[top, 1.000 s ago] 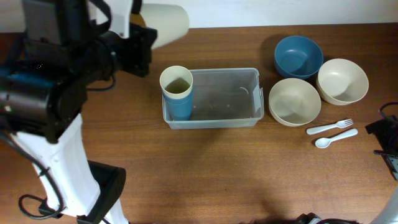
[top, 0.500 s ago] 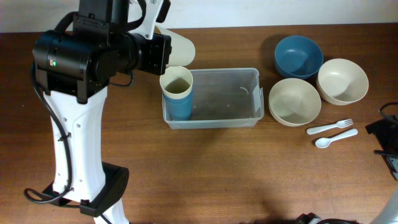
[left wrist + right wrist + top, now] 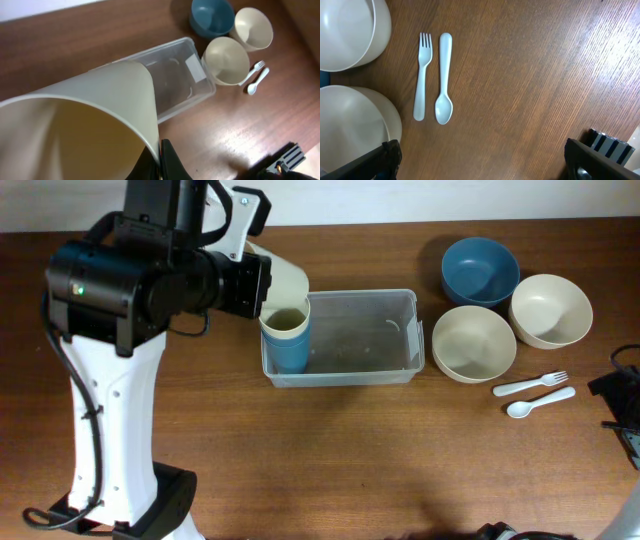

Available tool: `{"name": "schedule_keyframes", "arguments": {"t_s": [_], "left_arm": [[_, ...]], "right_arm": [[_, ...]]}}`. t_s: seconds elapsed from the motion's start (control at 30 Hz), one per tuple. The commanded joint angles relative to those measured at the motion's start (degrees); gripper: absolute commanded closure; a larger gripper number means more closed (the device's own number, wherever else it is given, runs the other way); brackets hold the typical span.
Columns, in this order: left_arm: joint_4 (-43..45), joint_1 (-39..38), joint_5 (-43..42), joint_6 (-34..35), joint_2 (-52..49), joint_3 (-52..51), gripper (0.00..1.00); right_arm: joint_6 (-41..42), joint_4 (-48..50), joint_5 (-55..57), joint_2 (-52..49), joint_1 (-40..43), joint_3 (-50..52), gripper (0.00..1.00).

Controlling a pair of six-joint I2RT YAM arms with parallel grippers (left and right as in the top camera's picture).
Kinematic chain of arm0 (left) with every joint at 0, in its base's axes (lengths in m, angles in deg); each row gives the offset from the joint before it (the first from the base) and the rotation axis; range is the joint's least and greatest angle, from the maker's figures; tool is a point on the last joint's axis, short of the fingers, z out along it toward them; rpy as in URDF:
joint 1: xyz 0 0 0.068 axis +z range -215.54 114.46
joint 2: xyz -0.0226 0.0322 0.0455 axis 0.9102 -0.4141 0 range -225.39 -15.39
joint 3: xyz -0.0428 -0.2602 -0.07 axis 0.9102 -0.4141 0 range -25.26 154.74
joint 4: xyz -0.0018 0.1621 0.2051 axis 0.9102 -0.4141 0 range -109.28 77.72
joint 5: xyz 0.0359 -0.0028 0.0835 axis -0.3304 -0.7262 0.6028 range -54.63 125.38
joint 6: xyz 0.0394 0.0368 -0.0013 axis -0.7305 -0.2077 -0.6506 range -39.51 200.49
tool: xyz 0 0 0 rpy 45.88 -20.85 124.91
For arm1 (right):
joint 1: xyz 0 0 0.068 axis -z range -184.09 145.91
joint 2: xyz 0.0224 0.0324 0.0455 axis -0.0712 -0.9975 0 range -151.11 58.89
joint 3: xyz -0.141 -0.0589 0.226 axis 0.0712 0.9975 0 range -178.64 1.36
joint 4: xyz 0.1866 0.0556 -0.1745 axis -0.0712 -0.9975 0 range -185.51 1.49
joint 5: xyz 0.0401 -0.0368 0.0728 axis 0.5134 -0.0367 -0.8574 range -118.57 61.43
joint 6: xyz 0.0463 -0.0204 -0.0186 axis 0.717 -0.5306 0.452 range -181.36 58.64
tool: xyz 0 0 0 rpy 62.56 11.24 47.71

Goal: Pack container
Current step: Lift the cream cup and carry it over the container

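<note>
**Operator:** What's different from a second ago?

**Spotter:** Your left arm has come down. The cream cup it carries was over the back edge of the bench. It now hangs tilted just above the stacked cups.

**Operator:** And the fingers?

**Spotter:** Your left fingers are clenched on the cream cup's wall at the rim. Your right fingers are spread wide, grasping nothing, over bare wood near the fork and spoon.

**Operator:** Where's the container?

**Spotter:** The clear container sits mid-bench. The stacked cups, a blue one with a cream one nested inside, stand in its left end. To its right are a blue bowl and two cream bowls, the nearest just beside its end wall.
</note>
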Motion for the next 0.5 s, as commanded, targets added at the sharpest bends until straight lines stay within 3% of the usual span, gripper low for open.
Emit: {"name": "schedule_keyframes", "arguments": {"t_s": [0.0, 0.47], "left_arm": [[0.2, -0.2, 0.5, 0.0, 1.7, -1.3, 0.98], [0.2, -0.2, 1.1, 0.0, 1.7, -2.1, 0.98]], "right_arm": [[0.5, 0.2, 0.7, -0.1, 0.3, 0.2, 0.01], [0.5, 0.2, 0.7, -0.1, 0.3, 0.2, 0.01]]}}
